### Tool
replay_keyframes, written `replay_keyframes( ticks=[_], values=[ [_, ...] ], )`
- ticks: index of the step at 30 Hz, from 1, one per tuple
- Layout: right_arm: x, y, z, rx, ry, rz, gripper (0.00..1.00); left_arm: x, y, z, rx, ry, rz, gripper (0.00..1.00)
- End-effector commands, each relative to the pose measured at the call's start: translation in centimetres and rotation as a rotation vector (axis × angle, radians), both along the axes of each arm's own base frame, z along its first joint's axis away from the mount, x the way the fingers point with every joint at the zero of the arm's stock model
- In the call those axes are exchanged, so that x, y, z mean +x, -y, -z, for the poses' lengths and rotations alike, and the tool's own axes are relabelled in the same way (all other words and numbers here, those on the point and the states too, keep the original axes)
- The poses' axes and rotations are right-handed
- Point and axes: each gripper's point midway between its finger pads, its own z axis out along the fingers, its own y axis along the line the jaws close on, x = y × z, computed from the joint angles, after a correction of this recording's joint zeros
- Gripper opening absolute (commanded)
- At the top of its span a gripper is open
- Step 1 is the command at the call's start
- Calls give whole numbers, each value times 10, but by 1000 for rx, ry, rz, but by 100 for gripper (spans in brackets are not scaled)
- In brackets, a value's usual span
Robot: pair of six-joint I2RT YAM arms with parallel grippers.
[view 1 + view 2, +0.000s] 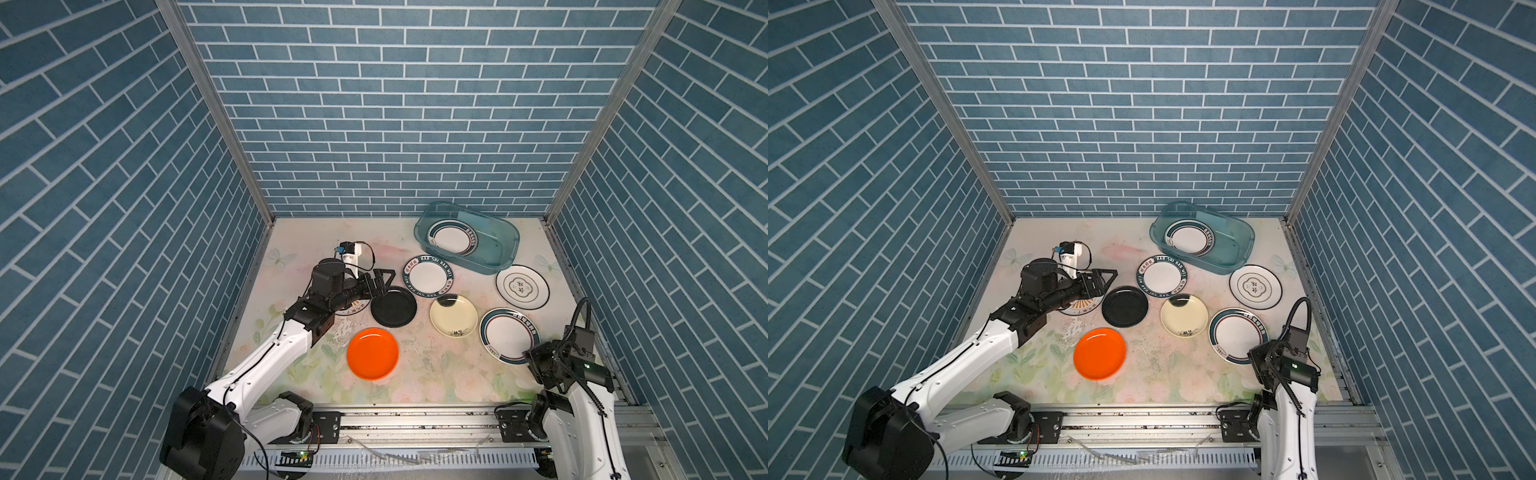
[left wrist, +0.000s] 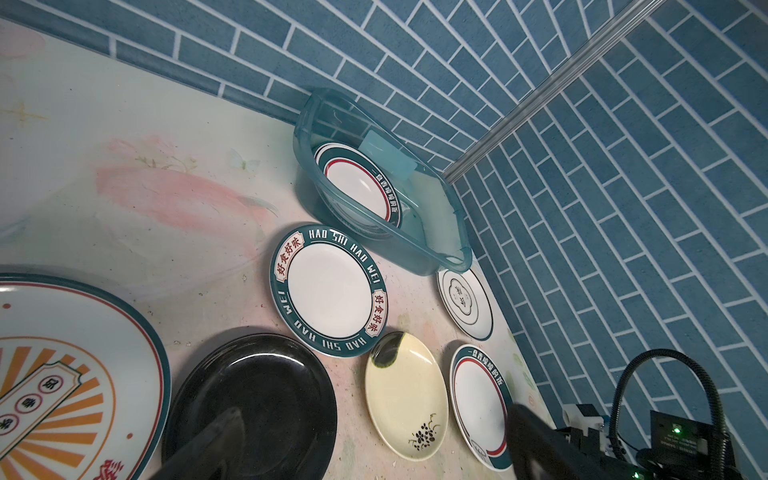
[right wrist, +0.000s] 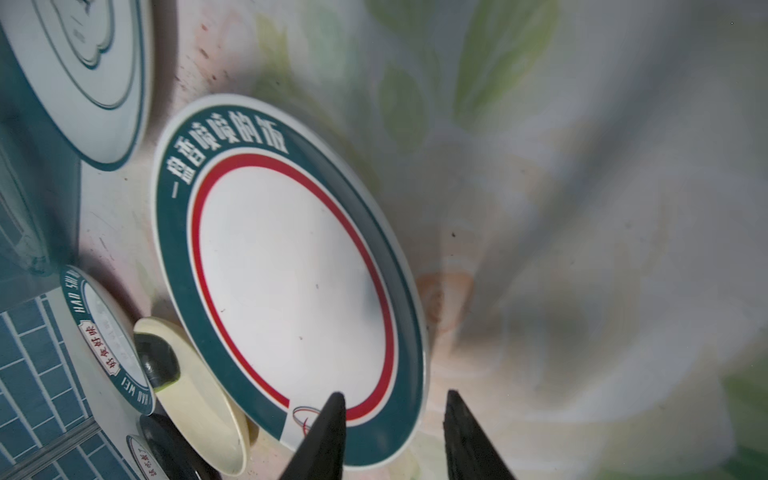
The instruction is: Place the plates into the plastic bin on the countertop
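While the translucent teal-blue rectangular plastic bin (image 1: 496, 249) sat askew at the back right of the pale rose-printed counter (image 1: 436, 374), one round white plate with a teal and red rim (image 1: 453, 237) lay flat inside it; just in front of the bin lay a round green-banded white plate lettered HAO SHI HAO WEI (image 1: 428, 276) and, beside its near corner, a round white plate with a thin-lined emblem (image 1: 522, 286); nearer the front lay a small cream plate with a black blot (image 1: 453, 316), a glossy black plate (image 1: 393, 307), and a second teal-and-red-rimmed white plate (image 1: 509, 334); a bright orange plate (image 1: 372, 353) lay alone nearest the front; a white plate with an orange sunburst (image 1: 1079, 307) showed partly under the left arm. The left claw (image 1: 382, 286) hung spread wide over the black plate's far edge; the right claw (image 3: 395, 395) stood partly spread astride the second rimmed plate's near rim, one fingertip over the band, one over bare counter; contact could not be told.
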Motion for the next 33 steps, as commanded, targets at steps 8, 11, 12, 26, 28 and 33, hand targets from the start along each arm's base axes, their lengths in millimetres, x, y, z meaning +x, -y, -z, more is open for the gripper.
replay_keyframes(
  ticks=[8, 11, 12, 26, 28, 33],
  values=[
    [8, 4, 20, 21, 66, 101, 40, 3, -1, 6, 17, 0, 2, 100],
    [7, 5, 24, 21, 85, 121, 40, 3, -1, 6, 17, -2, 1, 100],
    [7, 5, 25, 22, 90, 128, 40, 3, -1, 5, 17, 1, 1, 99],
    [0, 5, 31, 20, 92, 146, 26, 4, 0, 6, 14, -7, 2, 100],
    [0, 4, 31, 22, 91, 145, 25, 3, 0, 7, 15, -9, 2, 100],
    [0, 4, 32, 23, 87, 144, 21, 2, -2, 8, 19, -9, -2, 99]
  ],
)
